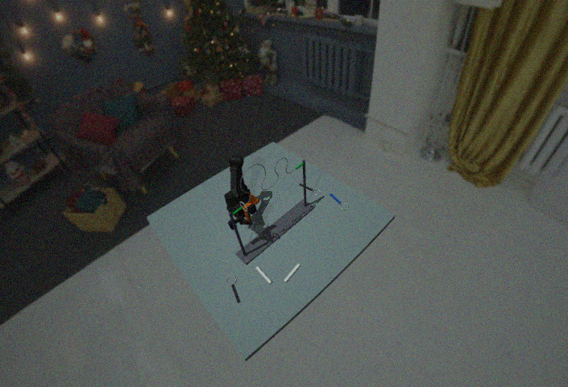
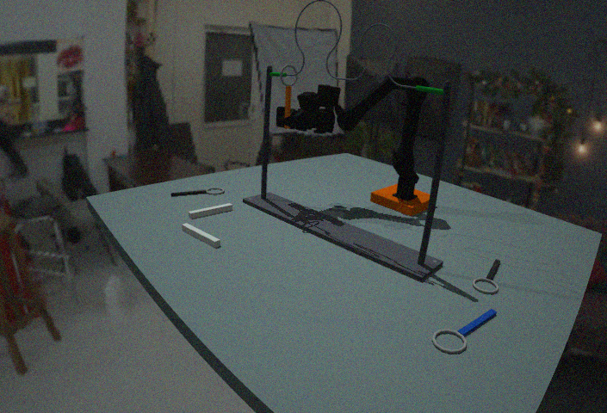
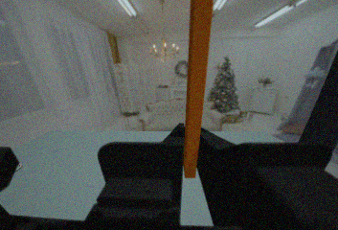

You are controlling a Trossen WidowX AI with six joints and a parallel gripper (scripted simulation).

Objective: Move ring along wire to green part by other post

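The ring (image 2: 288,65) (image 3: 197,86) has an upright orange handle (image 2: 288,100) below it. My gripper (image 2: 287,119) (image 3: 186,127) is shut on the handle's lower part. In the exterior view the ring is around the wire at the inner end of the green part (image 2: 276,74) by the left post (image 2: 265,145) (image 1: 238,237). The gap between ring and wire is too small to judge. The thin grey wire (image 2: 341,24) loops up and across to the other green part (image 2: 429,89) (image 1: 299,166) at the right post (image 2: 436,175) (image 1: 304,182).
Both posts stand on a grey base strip (image 2: 362,241). Two white bars (image 2: 210,211) (image 2: 201,235) and a black-handled ring (image 2: 188,193) lie beyond the left post's end. A dark-handled ring (image 2: 493,268) and a blue-handled ring (image 2: 477,322) lie near the right post.
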